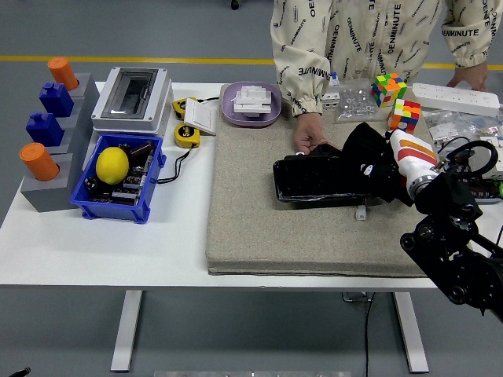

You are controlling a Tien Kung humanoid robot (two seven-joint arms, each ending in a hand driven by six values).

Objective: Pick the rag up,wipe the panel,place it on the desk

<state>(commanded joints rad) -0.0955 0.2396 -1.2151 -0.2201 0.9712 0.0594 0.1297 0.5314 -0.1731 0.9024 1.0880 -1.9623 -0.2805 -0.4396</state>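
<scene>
The black rag [368, 161] was bunched in the clenched fingers of the right hand [397, 161], pressed on the right end of the black panel [314, 181]. The panel lay on the beige mat [259, 228] covering the white table [94, 243]. A person's hand [309, 140] held the panel's far-left edge steady. Two Rubik's cubes [390, 88] sat behind, the nearer one just beside the rag.

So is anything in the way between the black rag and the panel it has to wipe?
Nothing visible is. The right robot hand holds the black cloth rag right at the right end of the flat black panel on the grey mat. A person's hand rests at the panel's far edge, left of the rag.
</scene>
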